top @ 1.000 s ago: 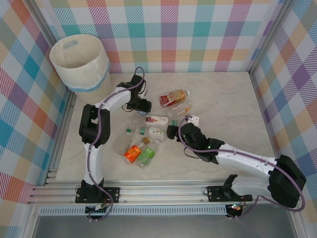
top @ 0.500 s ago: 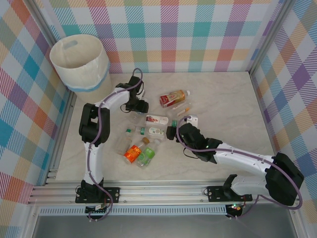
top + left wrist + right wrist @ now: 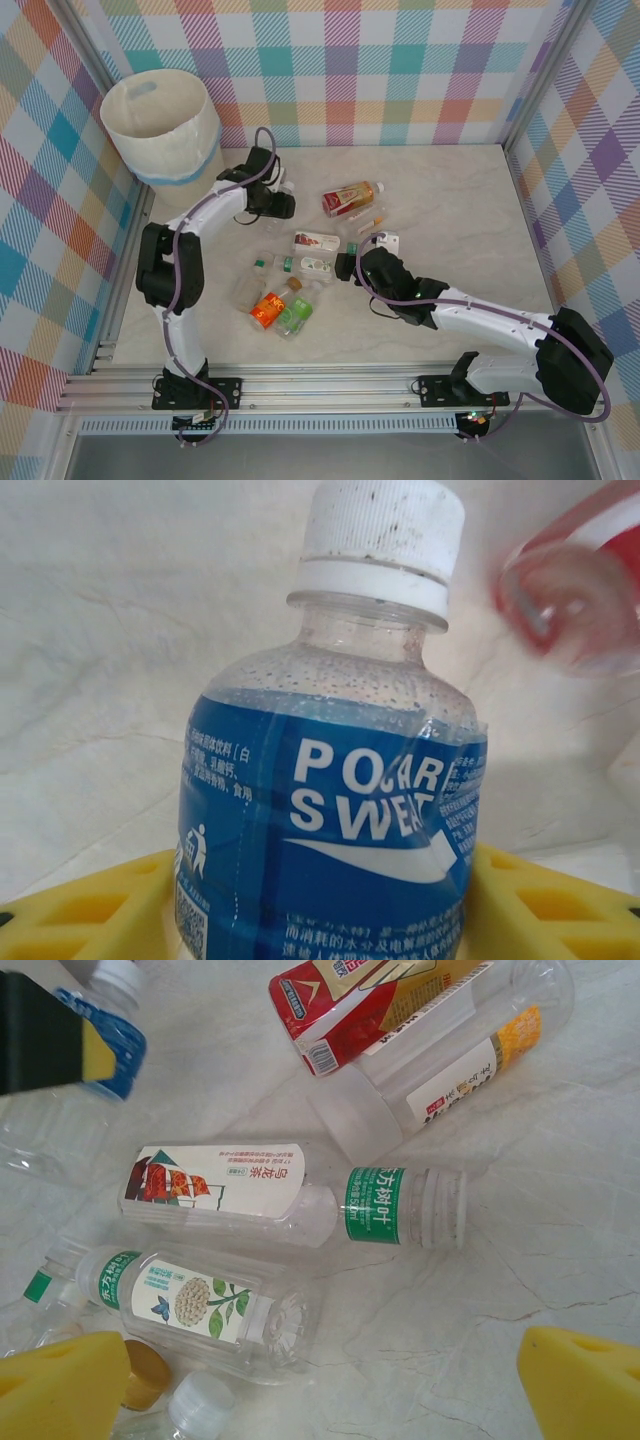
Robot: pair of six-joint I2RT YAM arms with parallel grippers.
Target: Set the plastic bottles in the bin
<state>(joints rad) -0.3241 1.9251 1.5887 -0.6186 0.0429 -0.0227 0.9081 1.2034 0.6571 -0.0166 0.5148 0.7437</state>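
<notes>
The left pincer (image 3: 320,925) has its yellow pads (image 3: 90,910) pressed on both sides of a blue Pocari Sweat bottle (image 3: 330,780). It holds the bottle round the label. It is near the far left corner of the bench (image 3: 450,200), close to the bin (image 3: 190,140) that stands at that corner.

The right pincer (image 3: 320,1390) is wide open with nothing in it. It hangs over the other bottles lying in the middle of the bench, just by a green-banded tea bottle (image 3: 300,1200).

I think these bottles are empty and very light. The thin plastic looks smooth and squashy, so a soft squeeze round the fat middle seems best.
</notes>
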